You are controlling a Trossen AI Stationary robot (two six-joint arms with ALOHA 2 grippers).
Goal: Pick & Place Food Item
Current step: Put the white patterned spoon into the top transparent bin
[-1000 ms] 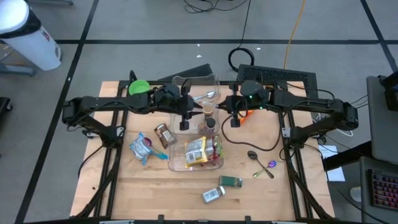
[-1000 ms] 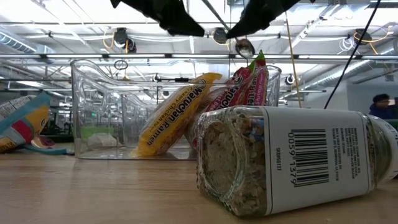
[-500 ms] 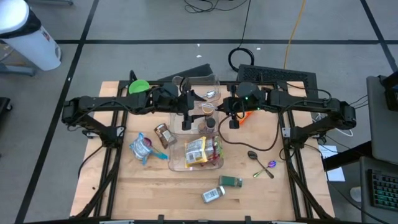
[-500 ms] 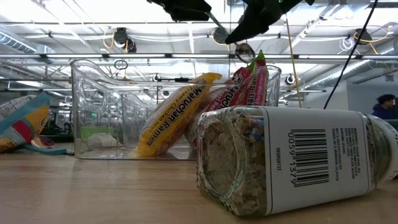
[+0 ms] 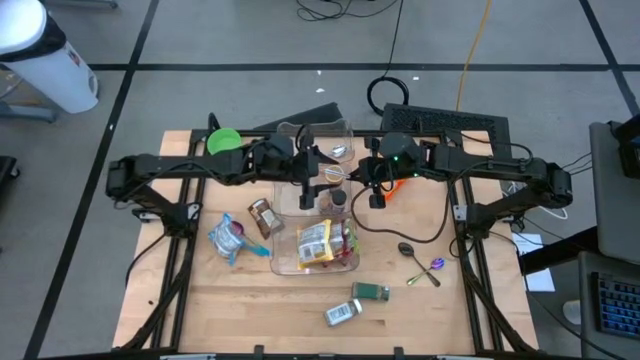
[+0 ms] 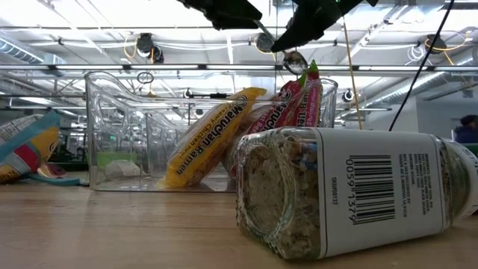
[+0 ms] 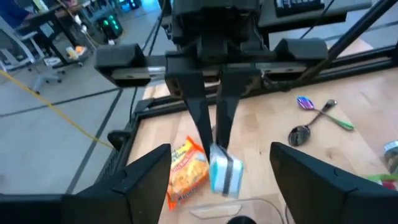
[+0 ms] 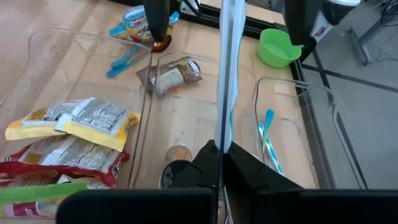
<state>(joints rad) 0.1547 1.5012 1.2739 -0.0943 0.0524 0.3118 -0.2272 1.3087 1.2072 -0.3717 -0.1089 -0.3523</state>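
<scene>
A glass spice jar [image 6: 351,194] lies on its side on the table [image 5: 230,300], nearest of all, in front of the clear bin [image 5: 283,262]. A smaller green-lidded jar [image 5: 370,291] lies just behind it, between it and the bin.

In the bin's near end a yellow ramen packet [image 5: 315,243] leans against red snack packets [image 6: 295,101]. This food sits loose in the bin, and neither claw touches it. Left of the bin lie a blue chip bag [image 5: 228,238] and a brown packet [image 5: 263,216]. Well to the bin's right lie a dark spoon [image 5: 408,250] and a small purple-and-green utensil [image 5: 435,267].

Over the bin's far end the two arms meet. The left gripper [image 5: 306,198] hangs above the bin's far left side with its fingers [image 7: 149,180] spread wide apart and the free end of a thin white-and-blue packet between them. The right gripper [image 5: 373,195] hangs above the bin's far right side, jaws pressed together on the other end of that packet. Below them a small round jar [image 8: 178,154] stands in the bin's far section.

Beyond the bin a second clear tray [image 5: 345,128] holds utensils, and a green bowl [image 5: 224,140] sits to that tray's left. A keyboard [image 5: 455,122] lies past the table's far edge.
</scene>
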